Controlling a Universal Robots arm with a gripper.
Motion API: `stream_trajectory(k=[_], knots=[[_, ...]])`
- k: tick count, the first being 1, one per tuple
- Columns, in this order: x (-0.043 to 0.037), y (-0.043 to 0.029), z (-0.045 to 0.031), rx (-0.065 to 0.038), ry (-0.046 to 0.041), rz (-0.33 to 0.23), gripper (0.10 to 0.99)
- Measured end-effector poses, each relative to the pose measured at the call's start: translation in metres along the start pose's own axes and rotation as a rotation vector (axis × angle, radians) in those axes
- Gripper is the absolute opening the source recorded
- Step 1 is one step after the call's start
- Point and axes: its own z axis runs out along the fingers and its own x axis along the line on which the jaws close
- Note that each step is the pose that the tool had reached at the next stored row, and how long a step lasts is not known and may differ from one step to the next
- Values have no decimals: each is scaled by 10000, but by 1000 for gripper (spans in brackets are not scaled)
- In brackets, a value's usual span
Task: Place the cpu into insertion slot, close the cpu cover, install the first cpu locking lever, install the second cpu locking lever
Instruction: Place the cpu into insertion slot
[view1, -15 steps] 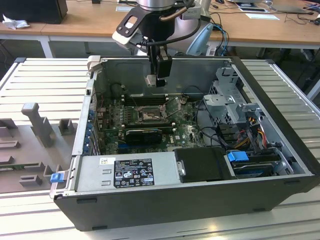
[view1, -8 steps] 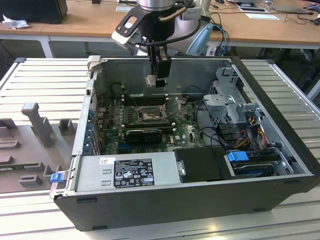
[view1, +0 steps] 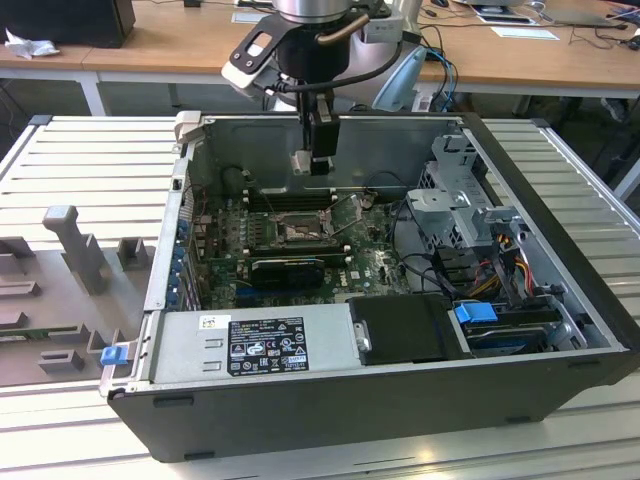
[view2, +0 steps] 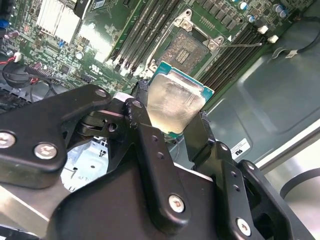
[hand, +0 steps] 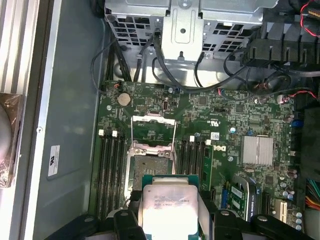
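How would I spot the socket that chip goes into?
Inside the open computer case, find the green motherboard. Near its middle sits the insertion slot: a square, metal-framed socket with a brownish centre, flanked by long narrow black memory slots.

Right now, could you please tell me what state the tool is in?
Tool: closed on the cpu, not yet in the insertion slot.

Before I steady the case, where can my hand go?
Bare: the ribbed table on the exterior view's right of the case. Crowded: cables around the drive cage; the gripper holds the chip near the socket.
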Motion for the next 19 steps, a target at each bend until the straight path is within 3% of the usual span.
stream_trajectory(k=[11,19], knots=[[0,-1,14,-19,-72,837,529],[-2,-6,74,-19,-78,866,529]])
